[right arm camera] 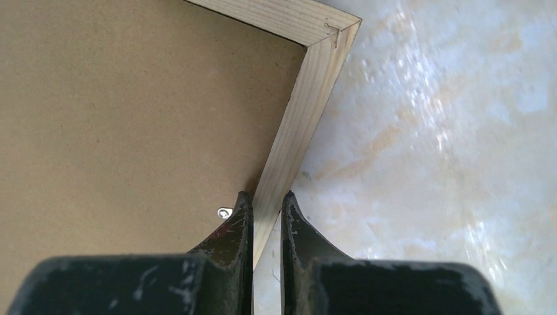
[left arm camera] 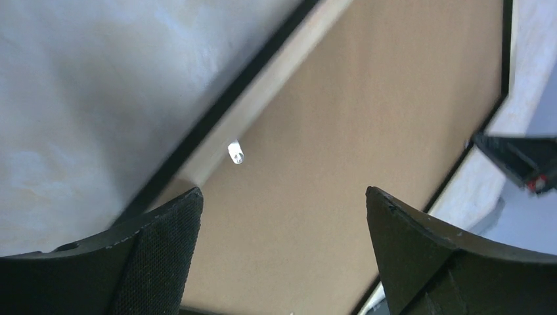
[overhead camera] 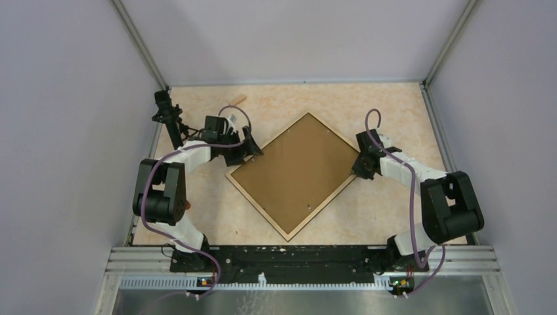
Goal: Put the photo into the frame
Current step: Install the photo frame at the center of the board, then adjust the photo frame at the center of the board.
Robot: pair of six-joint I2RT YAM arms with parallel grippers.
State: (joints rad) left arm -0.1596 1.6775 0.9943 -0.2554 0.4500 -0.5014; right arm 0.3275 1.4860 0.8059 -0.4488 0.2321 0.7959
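Note:
The frame (overhead camera: pixel 257 207) lies flat on the table, turned like a diamond, pale wood rails up. The brown backing board (overhead camera: pixel 292 174) fills it. The photo is hidden or out of view. My left gripper (overhead camera: pixel 253 149) hovers open over the frame's left corner. In the left wrist view its fingers (left arm camera: pixel 164 243) stand wide apart above the board (left arm camera: pixel 368 131), beside the rail (left arm camera: pixel 263 85) and a small metal clip (left arm camera: pixel 236 154). My right gripper (overhead camera: pixel 358 167) is at the right corner. In the right wrist view it (right arm camera: pixel 266 195) is shut on the pale rail (right arm camera: pixel 309 98) next to a clip (right arm camera: pixel 224 212).
A pale wooden stick (overhead camera: pixel 235 100) lies at the back left of the marbled table. A black stand (overhead camera: pixel 164 108) rises at the table's left edge. Walls close in the left, right and back sides.

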